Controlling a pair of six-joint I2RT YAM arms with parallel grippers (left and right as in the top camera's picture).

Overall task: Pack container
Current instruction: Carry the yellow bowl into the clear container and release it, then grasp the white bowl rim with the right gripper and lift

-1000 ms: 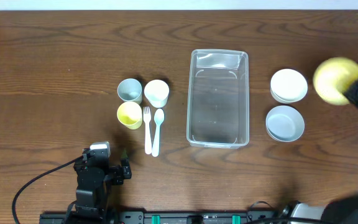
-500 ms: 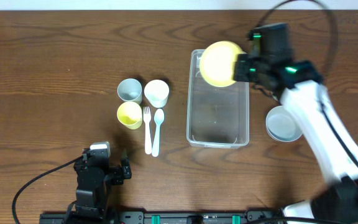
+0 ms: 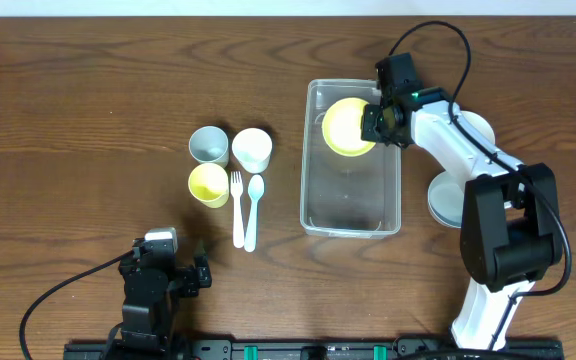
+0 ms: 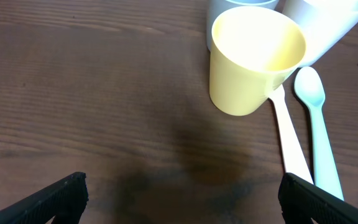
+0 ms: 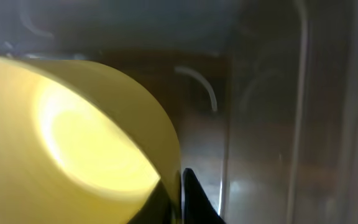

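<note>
The clear rectangular container [image 3: 351, 205] lies at the table's middle right. My right gripper [image 3: 376, 124] is shut on the rim of a yellow bowl [image 3: 346, 127] and holds it inside the container's far end. In the right wrist view the yellow bowl [image 5: 73, 137] fills the left, pinched between the fingers [image 5: 180, 202], with the container wall [image 5: 272, 124] at the right. My left gripper [image 4: 179, 196] is open and empty above bare table, near a yellow cup [image 4: 253, 59].
A grey cup [image 3: 208, 144], a white cup [image 3: 252, 149] and a yellow cup [image 3: 208, 184] stand left of the container, with a white fork [image 3: 237, 210] and spoon [image 3: 253, 210]. A white bowl [image 3: 478, 128] and a grey bowl [image 3: 446, 200] sit right of it.
My right arm carried the yellow bowl from the far right over to the container and lowered it into the far end. The left arm has not moved.
</note>
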